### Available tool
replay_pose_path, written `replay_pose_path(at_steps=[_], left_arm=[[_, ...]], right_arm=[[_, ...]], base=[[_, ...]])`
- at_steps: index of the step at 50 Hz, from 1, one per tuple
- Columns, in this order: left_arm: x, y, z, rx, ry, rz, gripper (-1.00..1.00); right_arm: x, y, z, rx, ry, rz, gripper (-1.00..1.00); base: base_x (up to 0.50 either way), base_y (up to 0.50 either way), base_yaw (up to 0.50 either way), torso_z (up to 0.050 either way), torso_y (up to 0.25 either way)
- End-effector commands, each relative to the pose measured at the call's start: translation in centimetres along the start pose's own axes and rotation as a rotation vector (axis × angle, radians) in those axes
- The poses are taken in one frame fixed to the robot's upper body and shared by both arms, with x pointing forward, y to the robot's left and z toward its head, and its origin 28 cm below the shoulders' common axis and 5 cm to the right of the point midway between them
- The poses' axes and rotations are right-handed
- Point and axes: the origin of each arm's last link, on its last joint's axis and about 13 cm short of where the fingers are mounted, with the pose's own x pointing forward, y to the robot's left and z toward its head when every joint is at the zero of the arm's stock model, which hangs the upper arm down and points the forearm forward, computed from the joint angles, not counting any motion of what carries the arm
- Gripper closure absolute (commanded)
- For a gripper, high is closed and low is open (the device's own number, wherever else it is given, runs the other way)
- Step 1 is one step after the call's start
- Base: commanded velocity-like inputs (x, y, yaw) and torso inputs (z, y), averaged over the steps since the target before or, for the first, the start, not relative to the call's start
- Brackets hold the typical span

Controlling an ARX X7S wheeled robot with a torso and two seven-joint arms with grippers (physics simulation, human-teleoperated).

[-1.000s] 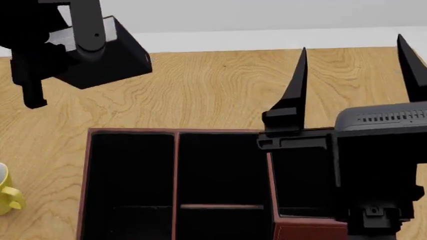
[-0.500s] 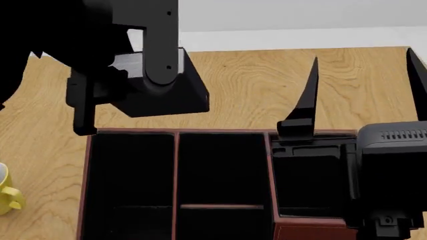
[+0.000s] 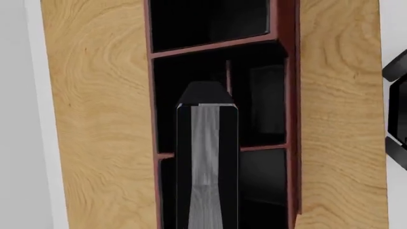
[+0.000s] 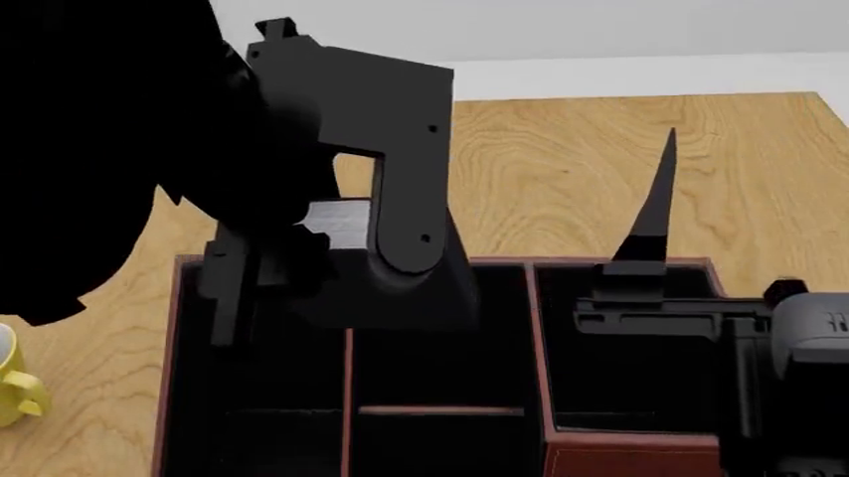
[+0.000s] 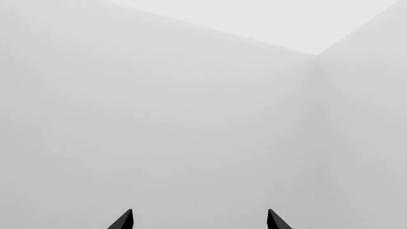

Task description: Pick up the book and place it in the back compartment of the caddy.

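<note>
The book (image 4: 342, 224), a black slab with a pale page edge, is held by my left gripper (image 4: 265, 298), which is shut on it. It hangs over the far left part of the caddy (image 4: 623, 460), a red-brown box with black sections. In the left wrist view the book (image 3: 207, 143) points down over the caddy (image 3: 291, 95), above a thin divider. I cannot tell whether it touches the caddy. My right gripper (image 5: 198, 222) is open and empty, pointing up at a white wall. One of its fingers (image 4: 650, 214) rises over the caddy's right side.
A yellow mug (image 4: 16, 383) stands on the wooden table (image 4: 558, 159) left of the caddy. My left arm covers the upper left of the head view. A white wall runs behind the table's far edge.
My left arm has carried the book from the table's far left, rightward and nearer, over the caddy. The right gripper has drifted right and lower in the head view.
</note>
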Motion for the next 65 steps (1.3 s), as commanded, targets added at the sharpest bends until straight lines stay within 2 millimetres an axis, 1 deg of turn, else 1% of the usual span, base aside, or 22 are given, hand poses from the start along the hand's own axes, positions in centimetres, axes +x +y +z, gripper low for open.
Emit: replay_pose_path(at_steps=[1,9,13,17,25,33,41,46,48,50,55,65], left_arm=[[0.5,-0.4,1.1,0.009,-0.004,0.006,1.00],[1.3,-0.5,1.4,0.014,-0.032,-0.018,1.00],[1.7,-0.7,1.5,-0.007,-0.057,-0.054,1.00],[1.5,-0.8,1.9,-0.028,-0.096,-0.074,1.00],[2.3,-1.1,1.9,-0.073,-0.113,-0.082,1.00],[2.9,-1.3,1.6,-0.065,-0.024,-0.069,1.00],[2.8,-1.4,1.4,-0.061,0.038,-0.059,1.00],[3.2,-1.3,1.4,-0.071,0.036,-0.039,1.00],[3.3,-1.0,1.5,-0.101,0.002,-0.049,1.00],[3.6,-0.9,1.3,-0.101,0.023,-0.048,1.00],[3.9,-0.7,1.4,-0.138,-0.001,-0.061,1.00],[4.8,-1.3,1.4,-0.141,0.013,-0.089,1.00]], right_arm=[[-0.2,-0.3,-0.1,0.007,-0.011,-0.007,-1.00],[-0.4,-0.6,-0.1,0.011,-0.013,-0.024,-1.00],[-0.4,-0.7,0.0,0.014,-0.018,-0.030,-1.00],[-0.5,-0.7,0.1,0.016,-0.020,-0.028,-1.00],[-0.6,-0.8,0.3,0.025,-0.027,-0.032,-1.00],[-0.5,-0.7,0.3,0.031,-0.029,-0.023,-1.00],[-0.5,-0.6,0.3,0.034,-0.029,-0.019,-1.00],[-0.4,-0.6,0.3,0.037,-0.031,-0.014,-1.00],[-0.4,-0.5,0.3,0.038,-0.031,-0.013,-1.00],[-0.4,-0.6,0.4,0.039,-0.032,-0.013,-1.00],[-0.4,-0.6,0.3,0.043,-0.031,-0.013,-1.00],[-0.3,-0.5,0.3,0.052,-0.028,-0.012,-1.00]], base=[[0.00,0.00,0.00,0.000,0.000],[0.00,0.00,0.00,0.000,0.001],[0.00,0.00,0.00,0.000,0.003],[0.00,0.00,0.00,0.000,0.000],[0.00,0.00,0.00,0.000,0.001],[0.00,0.00,0.00,0.001,0.001],[0.00,0.00,0.00,0.000,0.000],[0.00,0.00,0.00,0.000,0.002],[0.00,0.00,0.00,0.000,0.000],[0.00,0.00,0.00,0.000,0.000],[0.00,0.00,0.00,0.000,0.002],[0.00,0.00,0.00,0.001,0.001]])
